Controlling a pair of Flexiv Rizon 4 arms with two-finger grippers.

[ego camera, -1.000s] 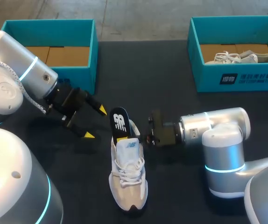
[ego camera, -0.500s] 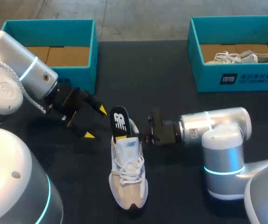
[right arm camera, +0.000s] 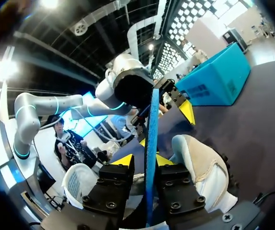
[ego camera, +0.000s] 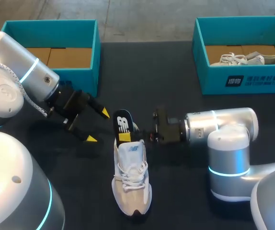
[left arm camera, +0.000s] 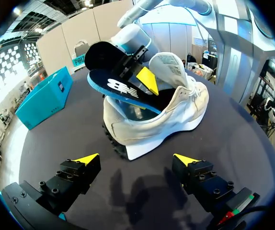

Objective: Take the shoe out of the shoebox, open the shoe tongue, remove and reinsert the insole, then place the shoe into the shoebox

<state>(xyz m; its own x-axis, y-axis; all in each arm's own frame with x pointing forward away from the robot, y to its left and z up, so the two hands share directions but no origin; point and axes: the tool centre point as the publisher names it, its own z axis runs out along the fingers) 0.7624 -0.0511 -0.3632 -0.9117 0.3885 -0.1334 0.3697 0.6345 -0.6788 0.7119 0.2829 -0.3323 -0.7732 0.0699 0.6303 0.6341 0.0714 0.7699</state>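
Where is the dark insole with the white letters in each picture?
Head view: the insole sticks up from the white shoe's heel.
Left wrist view: ahead of the open left hand, sticking out of the shoe.
Right wrist view: edge-on, pinched in the right hand.
Shared landmark: the white shoe.

The left claw (left arm camera: 136, 160) hangs low over the dark table (left arm camera: 243, 158), its two yellow-tipped fingers spread wide with nothing between them. Just ahead of it a white shoe (left arm camera: 166, 115) sits on the table, tongue (left arm camera: 168, 64) pulled up. A dark blue insole (left arm camera: 116, 88) sticks out of the shoe's opening, pinched by the right claw (left arm camera: 137, 79). Farther ahead, off to one side, stands a teal shoebox (left arm camera: 46, 98).
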